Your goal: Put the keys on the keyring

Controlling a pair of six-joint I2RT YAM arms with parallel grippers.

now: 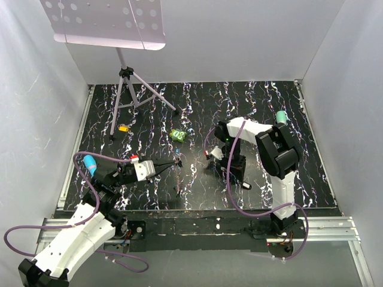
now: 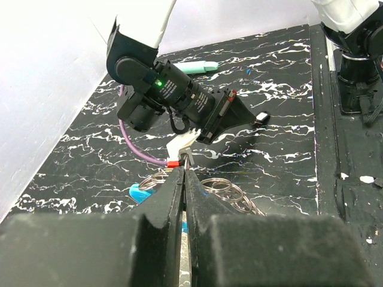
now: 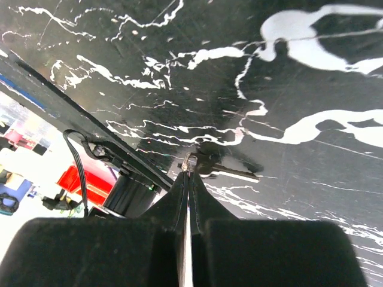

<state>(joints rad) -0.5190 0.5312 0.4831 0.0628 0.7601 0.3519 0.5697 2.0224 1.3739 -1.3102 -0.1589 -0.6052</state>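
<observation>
Left gripper [image 2: 182, 173]: was closed on the keyring [image 2: 222, 190], held over the table [image 1: 257, 113].
Right gripper [image 3: 189, 173]: was closed on one key [image 3: 230, 172], low over the table.
Done: both were gripped.
Remaining: key seemed not yet threaded.

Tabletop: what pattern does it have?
The tabletop is black with white marble veining; clearest in right wrist view.
</observation>
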